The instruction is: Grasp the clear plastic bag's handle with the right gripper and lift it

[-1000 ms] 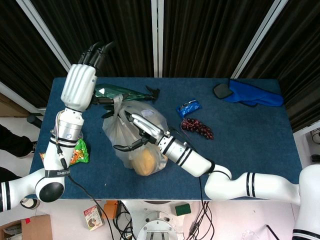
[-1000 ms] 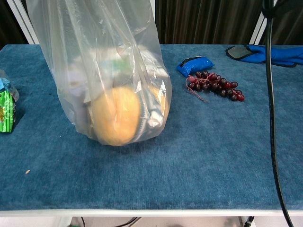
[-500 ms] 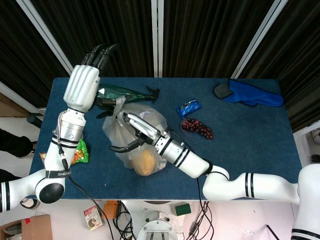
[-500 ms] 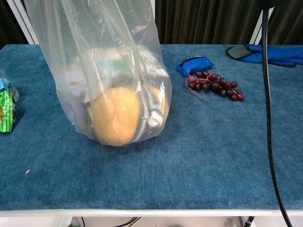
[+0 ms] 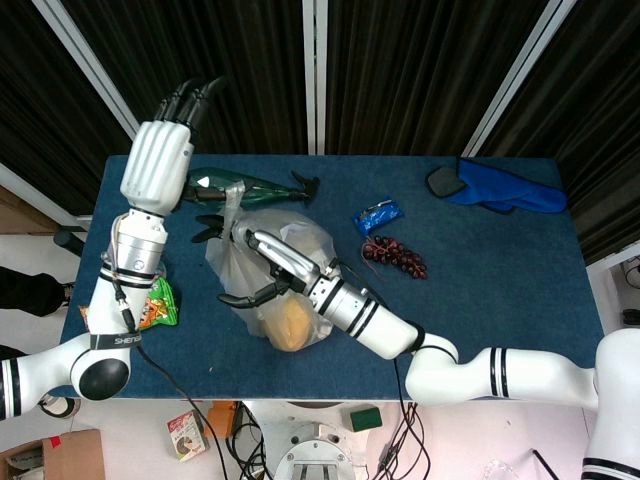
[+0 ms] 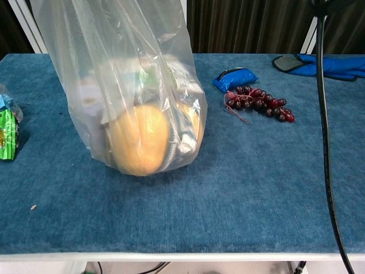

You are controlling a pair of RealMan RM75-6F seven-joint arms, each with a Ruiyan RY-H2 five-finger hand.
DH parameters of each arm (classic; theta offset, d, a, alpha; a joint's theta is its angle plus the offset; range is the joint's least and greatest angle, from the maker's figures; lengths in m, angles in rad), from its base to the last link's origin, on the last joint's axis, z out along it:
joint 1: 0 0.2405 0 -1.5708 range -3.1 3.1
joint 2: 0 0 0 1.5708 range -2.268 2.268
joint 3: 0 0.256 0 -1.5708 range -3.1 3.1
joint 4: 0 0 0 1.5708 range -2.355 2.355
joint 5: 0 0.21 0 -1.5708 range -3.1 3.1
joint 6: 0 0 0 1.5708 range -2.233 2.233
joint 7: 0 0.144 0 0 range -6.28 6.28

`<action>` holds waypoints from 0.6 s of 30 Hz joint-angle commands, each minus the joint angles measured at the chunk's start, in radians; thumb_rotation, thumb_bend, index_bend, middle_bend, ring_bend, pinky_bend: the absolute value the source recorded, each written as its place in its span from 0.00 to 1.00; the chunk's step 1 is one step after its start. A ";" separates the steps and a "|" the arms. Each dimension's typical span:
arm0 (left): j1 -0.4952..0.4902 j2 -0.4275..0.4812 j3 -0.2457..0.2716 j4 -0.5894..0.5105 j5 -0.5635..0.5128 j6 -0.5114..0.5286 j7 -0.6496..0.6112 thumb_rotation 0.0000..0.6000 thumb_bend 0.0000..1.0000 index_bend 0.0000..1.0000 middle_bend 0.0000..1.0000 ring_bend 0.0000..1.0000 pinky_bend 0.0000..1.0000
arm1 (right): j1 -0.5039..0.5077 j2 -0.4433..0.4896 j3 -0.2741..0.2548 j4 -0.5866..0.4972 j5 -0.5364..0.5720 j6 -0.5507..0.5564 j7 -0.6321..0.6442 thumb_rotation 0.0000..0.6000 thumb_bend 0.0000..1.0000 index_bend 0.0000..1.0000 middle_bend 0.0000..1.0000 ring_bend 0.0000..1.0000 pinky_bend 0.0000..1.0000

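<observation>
Mid-tabletop (image 5: 480,290), clear plastic bag (image 6: 131,91) stands w/ orange fruit (image 6: 138,140) inside. Right hand (image 5: 268,268) spread over bag top, holding nothing; close round handle (image 5: 233,205) by left hand (image 5: 158,165), then lift straight.

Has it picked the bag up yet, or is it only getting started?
Partly there. The left hand holds up a handle of the clear plastic bag, which still rests on the blue table with a round yellow fruit inside. The right hand reaches over the bag, fingers spread; gripping and lifting remain.
</observation>
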 commanded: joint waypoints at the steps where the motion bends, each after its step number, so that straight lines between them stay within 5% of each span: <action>1: -0.002 -0.003 0.003 0.003 0.004 0.001 -0.004 0.77 0.06 0.03 0.12 0.03 0.13 | 0.002 0.000 0.004 0.004 0.003 -0.002 0.001 1.00 0.28 0.09 0.16 0.03 0.10; 18: -0.033 0.015 0.002 -0.052 -0.010 0.000 0.041 0.76 0.06 0.03 0.12 0.03 0.13 | 0.048 -0.034 0.029 0.038 0.054 -0.020 -0.030 1.00 0.28 0.10 0.19 0.05 0.12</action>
